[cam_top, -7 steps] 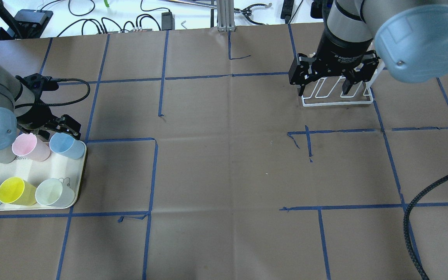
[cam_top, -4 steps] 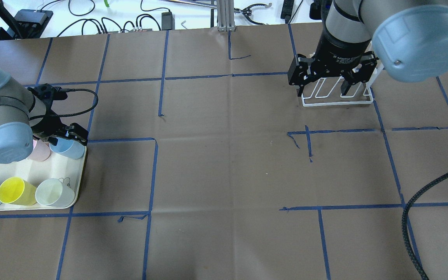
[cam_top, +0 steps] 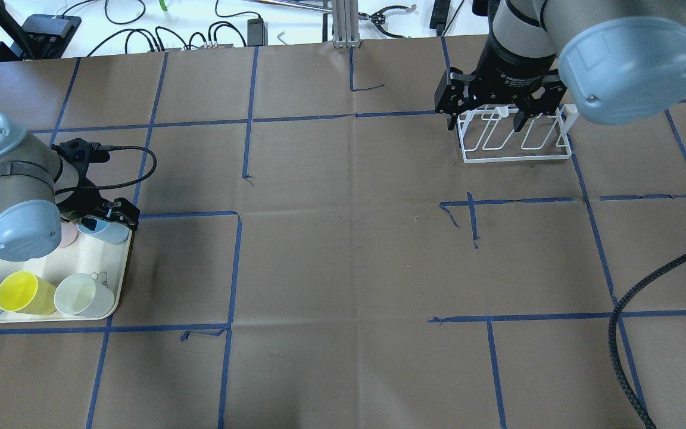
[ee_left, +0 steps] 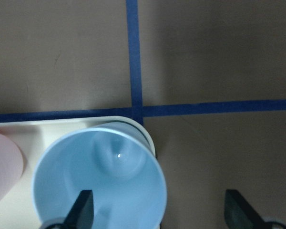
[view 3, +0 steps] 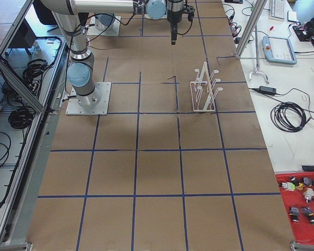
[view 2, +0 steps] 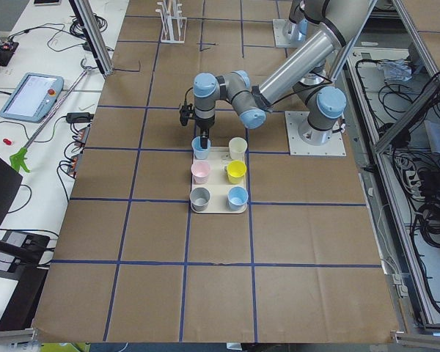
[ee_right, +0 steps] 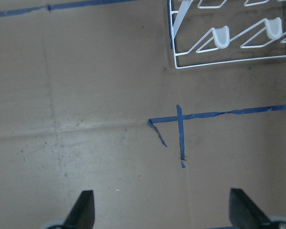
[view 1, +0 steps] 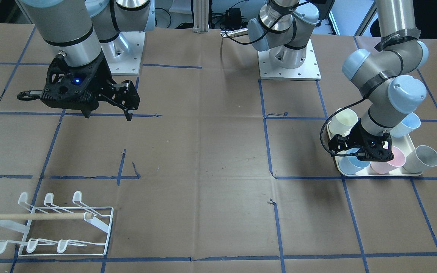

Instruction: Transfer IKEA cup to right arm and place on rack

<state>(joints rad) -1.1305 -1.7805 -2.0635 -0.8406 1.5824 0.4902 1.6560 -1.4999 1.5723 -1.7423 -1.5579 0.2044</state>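
Overhead exterior: white lettering point(cam_top: 520, 78) on right claw point(cam_top: 490, 122) body, too small to read.

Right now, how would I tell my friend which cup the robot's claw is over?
Find the cream tray of cups on the robot's left. The light blue cup stands in its far corner toward the table's middle, beside the pink cup. Only it has the left claw over it, one finger inside its rim.

right gripper point(cam_top: 489, 122) housing is showing white print just above the jaws, too small to read; nothing is reading legibly.
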